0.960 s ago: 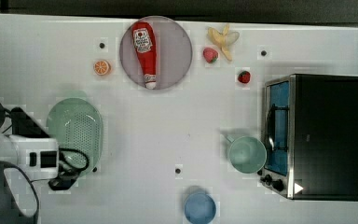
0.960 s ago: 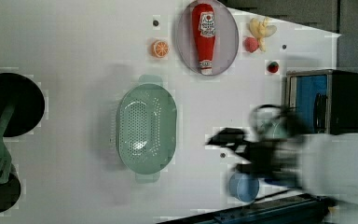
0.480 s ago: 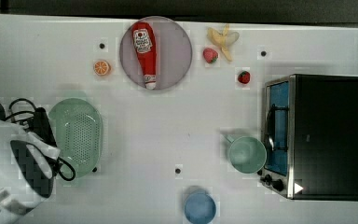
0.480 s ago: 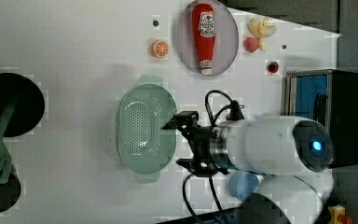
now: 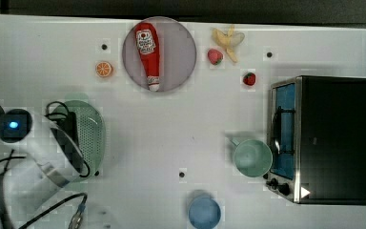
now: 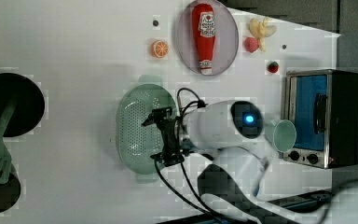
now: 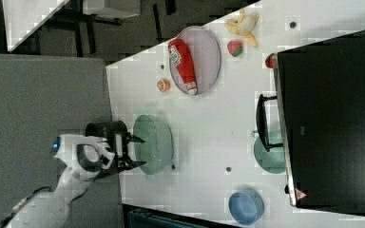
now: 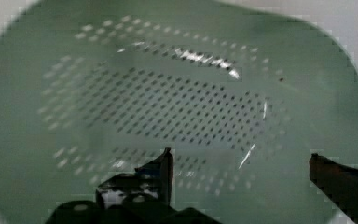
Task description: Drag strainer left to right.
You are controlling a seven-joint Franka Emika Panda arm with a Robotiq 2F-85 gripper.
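Reaching for the strainer, drag not yet begun.
Wide-open, empty claw (image 6: 161,137) hangs over the pale mint-green perforated plastic oval strainer (image 6: 137,133); next, lower onto its rim, close, pull across the counter (image 5: 171,133).

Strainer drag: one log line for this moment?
phase: approach | pincer: open, over strainer basin, nothing held | strainer: top view's left, not yet dragged | path toward mug: bare table
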